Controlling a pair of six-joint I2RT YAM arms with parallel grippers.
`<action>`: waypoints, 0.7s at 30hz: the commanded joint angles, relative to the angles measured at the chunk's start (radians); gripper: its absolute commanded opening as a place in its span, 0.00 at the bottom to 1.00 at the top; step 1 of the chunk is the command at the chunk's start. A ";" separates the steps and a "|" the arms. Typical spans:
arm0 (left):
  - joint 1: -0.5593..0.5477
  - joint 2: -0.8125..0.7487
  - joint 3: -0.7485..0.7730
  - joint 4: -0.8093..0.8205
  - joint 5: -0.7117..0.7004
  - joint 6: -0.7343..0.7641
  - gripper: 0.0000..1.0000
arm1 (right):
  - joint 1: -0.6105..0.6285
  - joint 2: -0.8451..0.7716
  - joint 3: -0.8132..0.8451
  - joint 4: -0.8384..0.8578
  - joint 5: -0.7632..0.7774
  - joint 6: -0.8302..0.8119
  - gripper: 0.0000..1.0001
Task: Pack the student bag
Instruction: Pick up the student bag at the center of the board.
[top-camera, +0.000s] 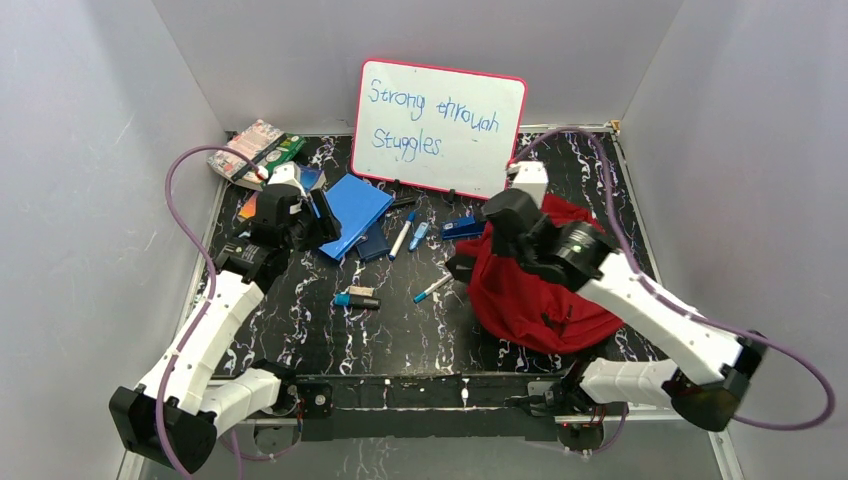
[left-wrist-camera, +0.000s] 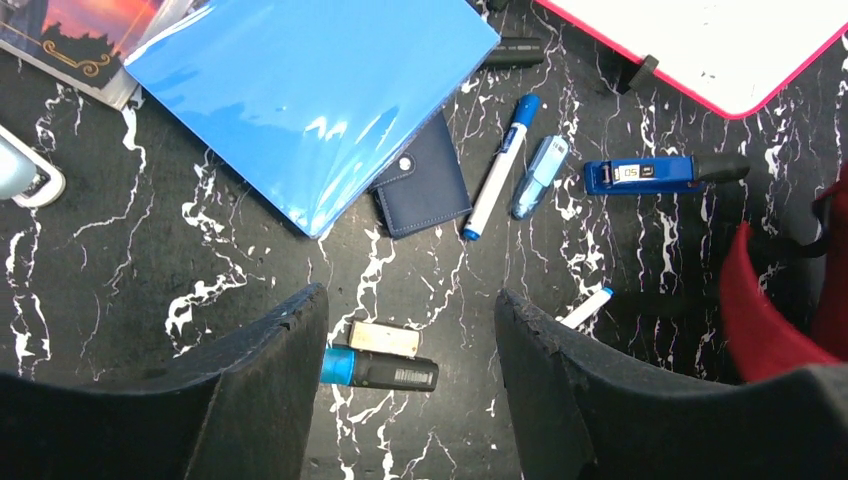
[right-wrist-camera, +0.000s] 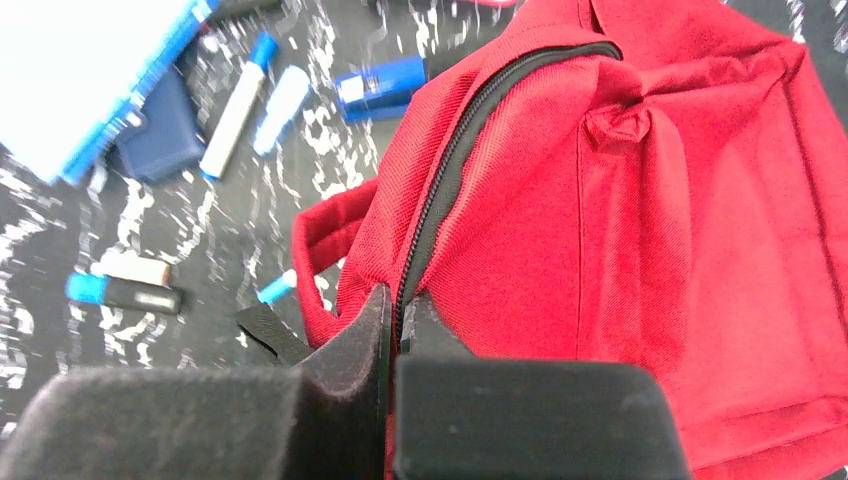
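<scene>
Top external view: shows the student bag (top-camera: 540, 295) slumped near the right edge of the tabletop (top-camera: 400, 340), with the right claw (top-camera: 462, 268) set against its left flank. Places the left claw (top-camera: 322, 225) toward the far left corner, just beside a blue folder (top-camera: 352, 212) and well apart from the bag. Records a blue stapler (top-camera: 462, 228) and a white pen (top-camera: 402, 238) loose toward the far edge, between the two claws.

Left wrist view: finds the left claw open and empty, hanging above a black marker (left-wrist-camera: 378, 370) with a blue cap and a small beige block (left-wrist-camera: 383, 338) touching it.

Right wrist view: finds the right claw pinched shut on the bag at its black zipper (right-wrist-camera: 450, 170), with red fabric to either side of the closed fingers. Cannot tell whether the pull tab itself is caught.

Judges the step in hand to be opening the bag's mouth. Recommends:
- Draw along the zipper line, never across it.
- Keep the pull slow and low, to avoid bunching the soft fabric or dragging the whole bag over the tabletop.
- Confirm the hold on the tab before travelling.
- Bring the left claw across to pin the bag against sliding.
</scene>
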 joint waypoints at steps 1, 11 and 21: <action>0.006 0.010 0.076 -0.002 -0.029 0.034 0.60 | 0.000 -0.115 0.122 0.063 0.105 -0.098 0.00; 0.006 0.029 0.107 0.075 0.222 0.048 0.60 | 0.001 -0.244 0.194 0.182 0.083 -0.188 0.00; -0.120 0.004 0.141 0.353 0.400 0.106 0.60 | 0.001 -0.400 -0.038 0.612 0.292 0.126 0.00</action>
